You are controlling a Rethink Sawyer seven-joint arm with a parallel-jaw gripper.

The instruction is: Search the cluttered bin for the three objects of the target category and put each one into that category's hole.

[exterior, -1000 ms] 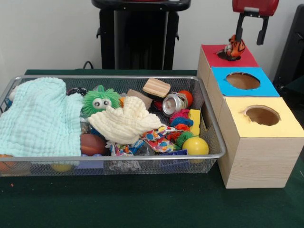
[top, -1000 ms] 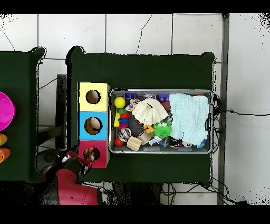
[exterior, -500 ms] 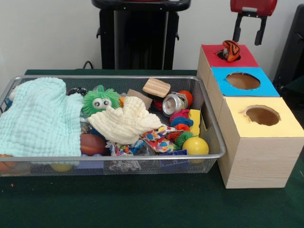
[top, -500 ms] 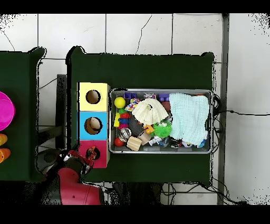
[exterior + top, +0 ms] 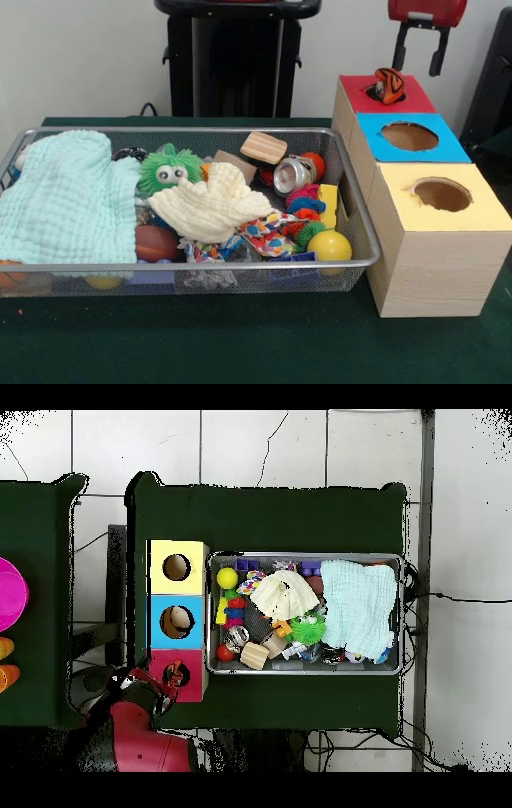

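The gripper (image 5: pixel 418 50) is hanging above the far end of the box row with its two black fingers (image 5: pixel 398 46) spread wide and nothing between them, clear air showing beneath the tips. Directly below, an orange and black striped toy (image 5: pixel 389 85) is sitting in the hole of the red-topped box (image 5: pixel 416 101), half sunk, its rounded bulk tilting up and toward the right while a small pale end is poking out on the left, so its long axis is lying roughly across the hole. In the overhead view the toy (image 5: pixel 177 676) is showing as a dark orange blot inside the red box's opening, with the arm's red body (image 5: pixel 140 746) just beside that corner.

The blue-topped box (image 5: pixel 436 149) and the yellow-topped box (image 5: pixel 472 210) are standing in line, touching, each with its hole open.

Just beside the boxes, the wire mesh bin (image 5: pixel 356 208) is lying crowded: a mint cloth (image 5: pixel 68 200) is covering its left end, a cream cloth (image 5: pixel 212 206) is draping over the middle, a green fuzzy toy with eyes (image 5: pixel 168 170) is peeking between them, and a wooden block (image 5: pixel 263 147), a metal can (image 5: pixel 293 174) and a yellow ball (image 5: pixel 329 246) are filling the right side. The green tabletop (image 5: pixel 240 336) in front of the bin is giving open room; the strip between bin and boxes is narrow.
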